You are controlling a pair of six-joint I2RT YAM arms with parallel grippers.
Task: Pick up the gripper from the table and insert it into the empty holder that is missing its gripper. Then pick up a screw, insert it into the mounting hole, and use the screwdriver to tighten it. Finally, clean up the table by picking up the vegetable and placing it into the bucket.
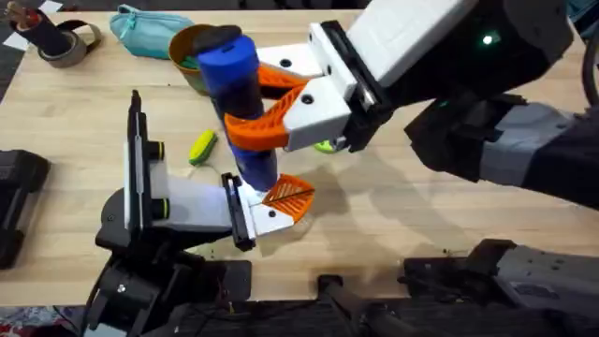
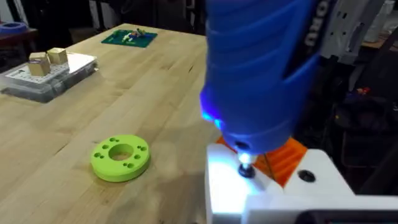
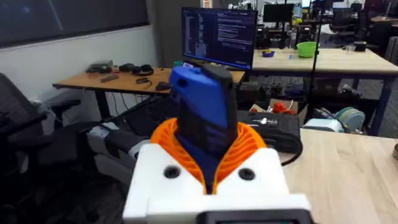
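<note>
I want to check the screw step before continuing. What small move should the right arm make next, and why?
Probably hold the screwdriver upright and keep driving, pressing gently down. The right gripper clamps it, and in the left wrist view its tip sits on a screw in the white holder, with the orange finger already in place. How tight the screw is cannot be seen.

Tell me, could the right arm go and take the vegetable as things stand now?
Probably not yet. The right gripper is shut on the screwdriver, whose tip sits on the holder. The vegetable lies in the open on the table, but it must free its fingers first.
</note>
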